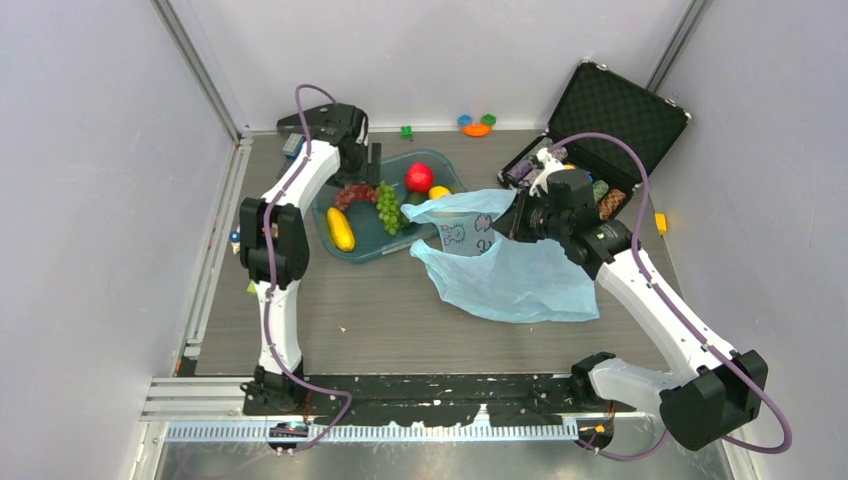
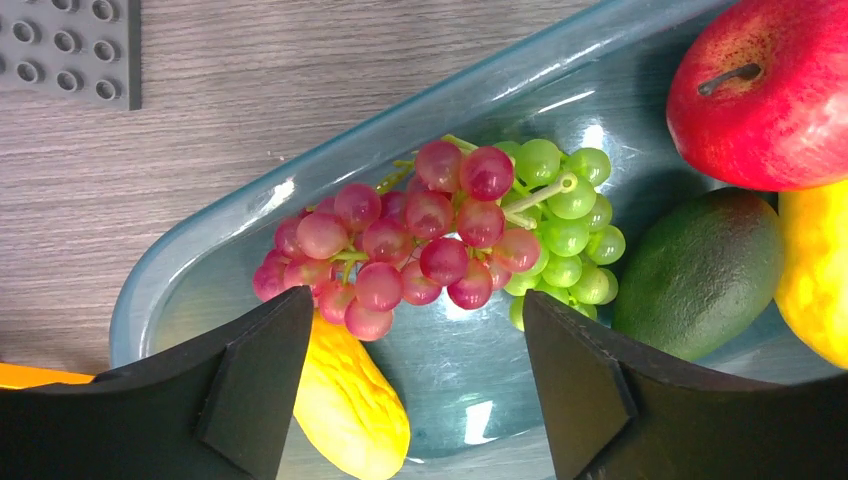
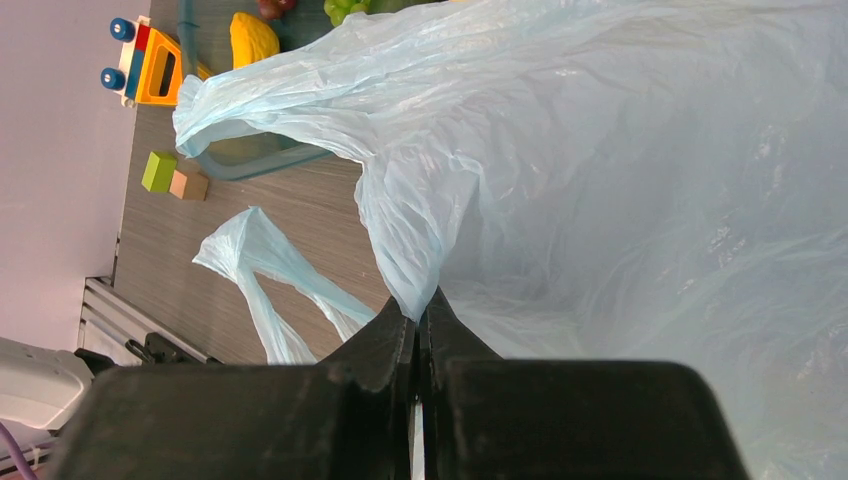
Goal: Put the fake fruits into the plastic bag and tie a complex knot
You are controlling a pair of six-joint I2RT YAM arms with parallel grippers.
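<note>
Left end effector (image 2: 418,385) is hovering wide open, holding nothing, right over the purple grape bunch (image 2: 400,255) in the blue tub (image 2: 330,160). The bunch is lying lengthwise btwn the fingers, green grapes (image 2: 565,225) touching it. Right end effector (image 3: 418,335) is pinching the plastic bag (image 3: 600,200) rim tight, mouth gaping just beside the tub. Looks like a short carry, w/ the tub wall close.

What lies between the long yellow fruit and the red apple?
Purple grapes and green grapes, touching, inside the tub; clearest in the left wrist view.
</note>
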